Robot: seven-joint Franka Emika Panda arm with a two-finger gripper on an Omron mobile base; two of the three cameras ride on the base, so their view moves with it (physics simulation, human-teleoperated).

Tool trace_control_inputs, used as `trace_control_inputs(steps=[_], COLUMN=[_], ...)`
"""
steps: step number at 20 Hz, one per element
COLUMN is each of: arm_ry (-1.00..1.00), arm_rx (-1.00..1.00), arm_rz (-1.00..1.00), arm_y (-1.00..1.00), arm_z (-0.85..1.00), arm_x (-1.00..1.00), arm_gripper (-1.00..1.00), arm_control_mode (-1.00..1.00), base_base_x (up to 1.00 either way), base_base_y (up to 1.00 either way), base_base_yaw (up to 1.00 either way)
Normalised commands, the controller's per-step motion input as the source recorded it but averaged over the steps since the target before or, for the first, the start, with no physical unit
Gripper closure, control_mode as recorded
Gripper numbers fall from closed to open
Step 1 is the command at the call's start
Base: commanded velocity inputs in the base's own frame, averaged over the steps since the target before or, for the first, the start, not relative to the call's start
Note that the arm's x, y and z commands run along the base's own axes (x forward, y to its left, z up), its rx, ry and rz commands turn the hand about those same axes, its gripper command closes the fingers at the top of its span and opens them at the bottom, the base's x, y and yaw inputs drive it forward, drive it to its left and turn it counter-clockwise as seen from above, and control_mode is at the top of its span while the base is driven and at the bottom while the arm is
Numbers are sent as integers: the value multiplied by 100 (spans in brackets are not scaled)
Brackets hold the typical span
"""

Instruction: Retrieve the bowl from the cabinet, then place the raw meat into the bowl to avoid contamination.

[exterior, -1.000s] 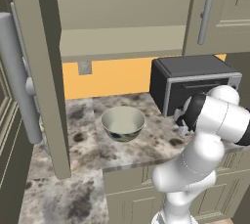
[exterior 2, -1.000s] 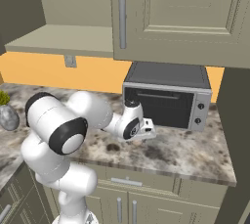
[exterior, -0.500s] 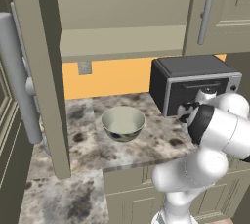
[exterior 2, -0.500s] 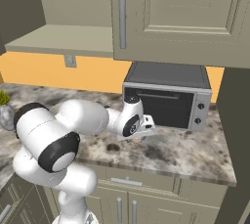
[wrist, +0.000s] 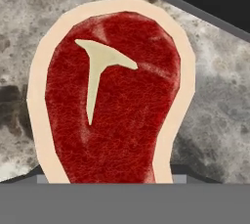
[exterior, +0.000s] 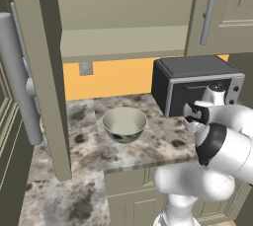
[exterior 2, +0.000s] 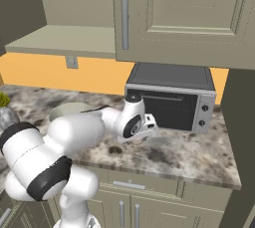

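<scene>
My gripper (exterior 2: 149, 133) hangs low over the speckled stone counter (exterior 2: 199, 157), just in front of the toaster oven (exterior 2: 172, 97), and it points down at the raw meat (wrist: 110, 96). From my hand camera the steak shows right beneath me — dark red, with a pale T-shaped bone mark and a cream fat rim all round. My finger tips are hidden at the bottom of that view, and from the base cameras my hand is too small and too turned away to read, so I cannot tell whether my jaws stand apart or closed, nor whether the meat is lifted off the stone. In the left base view my wrist (exterior: 200, 114) sits against the oven's lower front, near its door.

The bowl (exterior: 124, 125) stands upright on the counter to my left, well apart from the meat — pale inside, dark blotches on its outer wall. In the right base view my upper arm covers most of it. Above, the cabinet (exterior: 123, 42) is open: its left door (exterior: 42, 77) swings out toward the camera with its long grey bar handle (exterior: 20, 79), and the pale shelf is bare. The right door (exterior 2: 184, 18) is shut. A small green plant (exterior 2: 4, 100) shows at the far left edge of the counter
</scene>
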Motion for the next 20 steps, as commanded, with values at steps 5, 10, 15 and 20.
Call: trace_control_inputs(steps=[5,10,15,20], arm_ry=[0,0,0,1], arm_rx=[0,1,0,0], arm_rz=[7,7,6,5], arm_y=[6,10,17,28], arm_z=[30,34,27,25], arm_x=[-22,-22,-21,-16], arm_gripper=[100,100,100,100], arm_control_mode=[-100,-100,-100,-100], base_base_x=[0,0,0,0], base_base_y=[0,0,0,0], base_base_yaw=[0,0,0,0])
